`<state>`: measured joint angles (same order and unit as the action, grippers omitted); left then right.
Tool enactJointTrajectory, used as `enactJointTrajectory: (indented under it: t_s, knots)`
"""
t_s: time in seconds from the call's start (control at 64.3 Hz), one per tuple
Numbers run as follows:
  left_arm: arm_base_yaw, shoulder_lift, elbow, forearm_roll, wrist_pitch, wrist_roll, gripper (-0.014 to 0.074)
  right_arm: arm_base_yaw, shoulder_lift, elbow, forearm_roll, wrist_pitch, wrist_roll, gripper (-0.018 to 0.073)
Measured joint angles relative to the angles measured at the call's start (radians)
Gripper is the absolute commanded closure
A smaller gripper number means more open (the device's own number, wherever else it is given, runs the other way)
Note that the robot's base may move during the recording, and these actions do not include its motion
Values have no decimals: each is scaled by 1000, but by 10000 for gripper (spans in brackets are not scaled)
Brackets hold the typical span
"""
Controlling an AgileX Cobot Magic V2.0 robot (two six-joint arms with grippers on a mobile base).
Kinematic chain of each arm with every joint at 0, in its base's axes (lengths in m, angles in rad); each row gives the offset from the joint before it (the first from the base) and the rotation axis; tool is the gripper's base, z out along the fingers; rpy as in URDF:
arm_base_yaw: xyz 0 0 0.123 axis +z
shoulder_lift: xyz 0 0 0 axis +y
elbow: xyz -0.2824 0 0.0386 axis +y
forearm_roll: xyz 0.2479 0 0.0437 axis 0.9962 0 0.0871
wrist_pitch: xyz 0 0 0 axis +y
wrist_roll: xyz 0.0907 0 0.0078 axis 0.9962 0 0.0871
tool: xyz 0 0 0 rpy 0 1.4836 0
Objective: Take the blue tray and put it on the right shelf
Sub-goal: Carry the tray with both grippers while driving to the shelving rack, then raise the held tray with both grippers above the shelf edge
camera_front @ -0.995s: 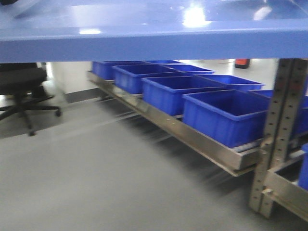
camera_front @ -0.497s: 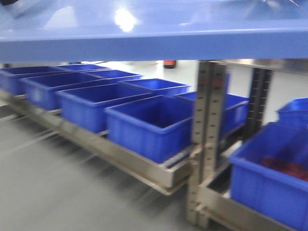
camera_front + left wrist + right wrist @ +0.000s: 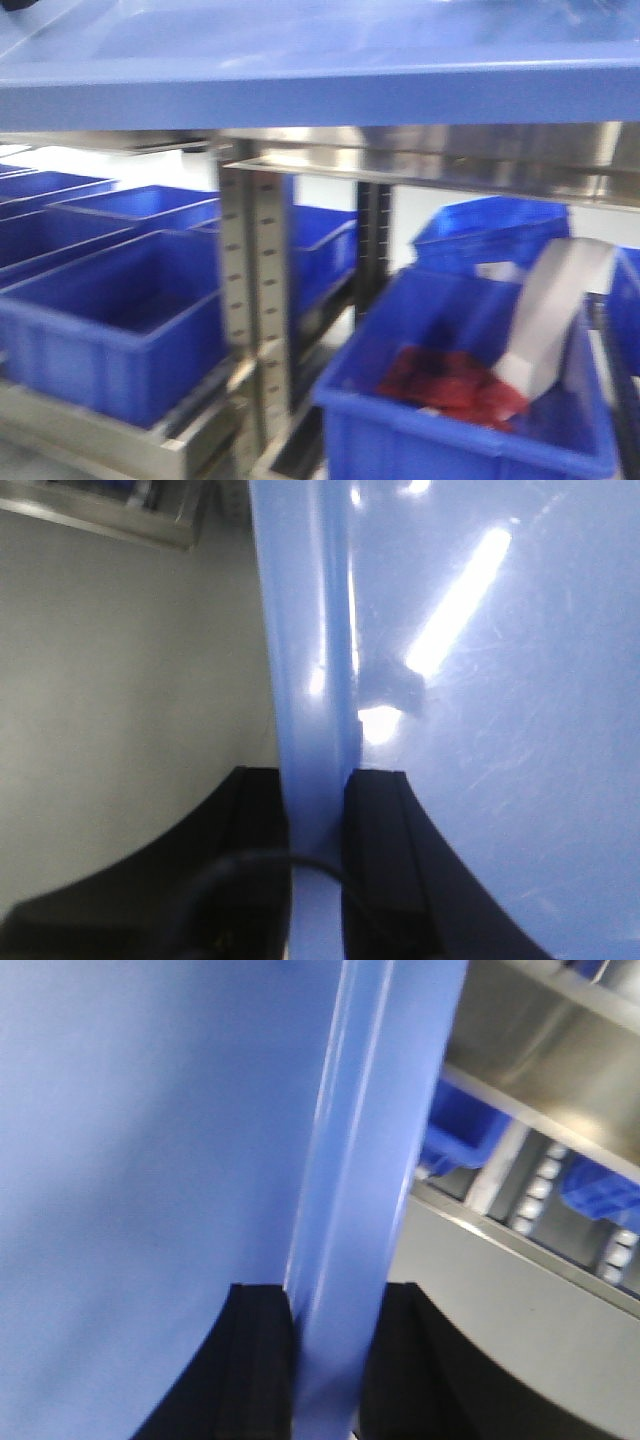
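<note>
The left gripper (image 3: pixel 318 810) and right gripper (image 3: pixel 328 1310) are pinching the tray (image 3: pixel 320 70) by opposite rims before the shelf (image 3: pixel 450 160); they should be holding it level and clearing the lip.

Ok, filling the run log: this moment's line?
left gripper: shut on light-blue glossy plastic tray rim | right gripper: shut on rim | stainless steel shelf: ahead, tray not placed

place: warehouse storeroom | evidence: steel racking (image 3: pixel 255 280), blue storage bins (image 3: pixel 100 340)

Bright glare streaks on the blue tray (image 3: pixel 500 780); motion-blurred front view, soft wrist views.
</note>
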<state>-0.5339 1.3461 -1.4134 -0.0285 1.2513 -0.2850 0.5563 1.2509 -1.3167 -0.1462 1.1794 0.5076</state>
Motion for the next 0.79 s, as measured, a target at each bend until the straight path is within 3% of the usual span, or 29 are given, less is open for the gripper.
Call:
enactJointTrajectory:
  t_s: [0.793]
  knots:
    - [0,0,3,-2,-4,0,645,0,0,0,-2,0,0,503]
